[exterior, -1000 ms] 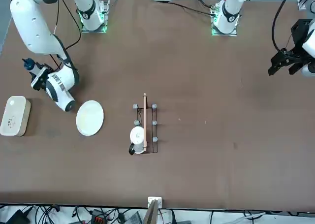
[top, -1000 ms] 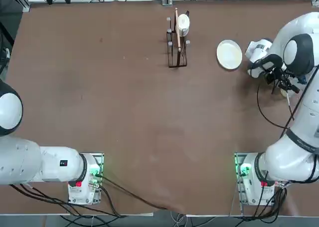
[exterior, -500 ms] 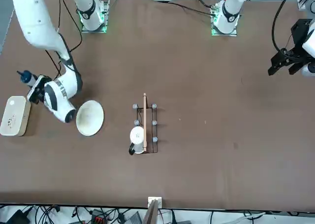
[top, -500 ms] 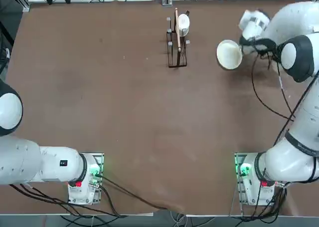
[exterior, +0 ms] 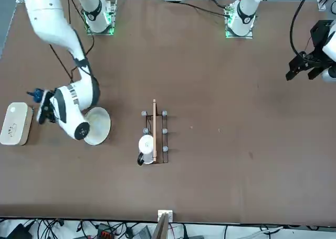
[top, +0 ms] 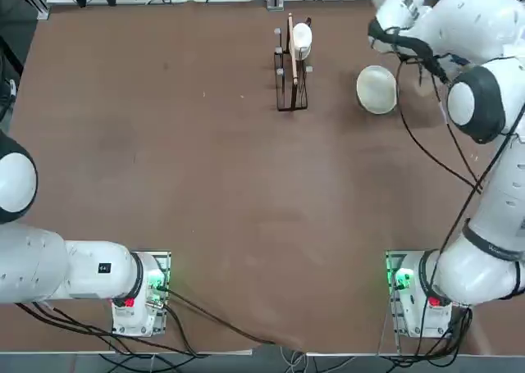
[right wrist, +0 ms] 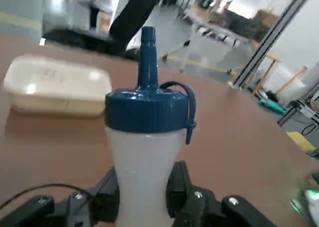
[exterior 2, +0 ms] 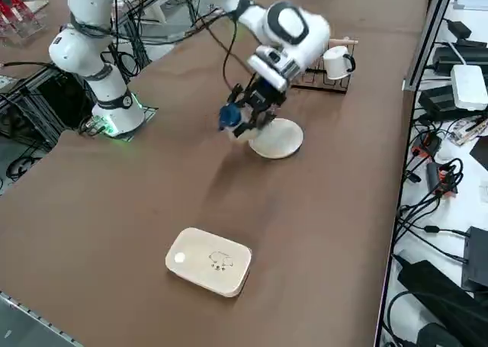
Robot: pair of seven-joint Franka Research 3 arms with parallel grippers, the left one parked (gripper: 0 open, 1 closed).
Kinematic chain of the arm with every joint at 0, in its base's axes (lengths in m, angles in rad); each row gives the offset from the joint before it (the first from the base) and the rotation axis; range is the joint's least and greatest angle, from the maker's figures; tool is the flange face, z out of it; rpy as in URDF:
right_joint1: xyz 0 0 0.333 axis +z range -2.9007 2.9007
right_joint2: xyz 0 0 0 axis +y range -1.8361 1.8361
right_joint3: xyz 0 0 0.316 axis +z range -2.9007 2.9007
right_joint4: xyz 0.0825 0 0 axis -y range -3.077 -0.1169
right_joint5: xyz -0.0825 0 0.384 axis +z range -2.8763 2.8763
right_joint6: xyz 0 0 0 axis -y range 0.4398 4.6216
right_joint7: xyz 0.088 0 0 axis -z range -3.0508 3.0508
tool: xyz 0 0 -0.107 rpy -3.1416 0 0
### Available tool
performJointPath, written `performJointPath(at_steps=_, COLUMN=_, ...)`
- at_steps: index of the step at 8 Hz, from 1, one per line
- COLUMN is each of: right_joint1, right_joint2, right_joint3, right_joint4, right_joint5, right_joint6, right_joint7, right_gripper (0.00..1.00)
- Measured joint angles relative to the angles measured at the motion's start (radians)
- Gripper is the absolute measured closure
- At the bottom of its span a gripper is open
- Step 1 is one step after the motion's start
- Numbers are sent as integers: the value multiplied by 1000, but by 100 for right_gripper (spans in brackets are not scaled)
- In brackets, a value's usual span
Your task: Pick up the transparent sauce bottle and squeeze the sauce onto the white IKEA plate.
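Note:
My right gripper (right wrist: 144, 199) is shut on the transparent sauce bottle (right wrist: 144, 152), a whitish body with a dark blue nozzle cap. In the right side view the gripper (exterior 2: 250, 115) hangs above the table just beside the white IKEA plate (exterior 2: 278, 139), and the bottle (exterior 2: 229, 117) lies tilted with its nozzle pointing away from the plate. In the front view the bottle's cap (exterior: 37, 95) sticks out between the plate (exterior: 101, 126) and the white container. The wrist covers part of the plate there. The top view shows the plate (top: 377, 90) with the arm's wrist beyond it.
A white rounded-rectangular container (exterior: 14, 123) lies on the table on the side of the plate away from the rack, also seen as the container (exterior 2: 210, 261). A black wire rack with a white mug (exterior: 152, 139) stands on the plate's other side.
The right arm has swung away from its base with the bottle, toward the plate, still on the white container's side of it. The grip tightened early and then held.

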Motion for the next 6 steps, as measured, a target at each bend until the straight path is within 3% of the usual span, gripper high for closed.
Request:
performJointPath(at_steps=3, right_joint1=81, right_joint2=0, right_joint3=10, right_joint4=131, right_joint5=157, right_joint6=29, right_joint7=-285, right_gripper=58)
performJointPath(at_steps=6, right_joint1=92, right_joint2=5, right_joint3=72, right_joint4=158, right_joint5=381, right_joint6=133, right_joint7=-383, right_gripper=58)
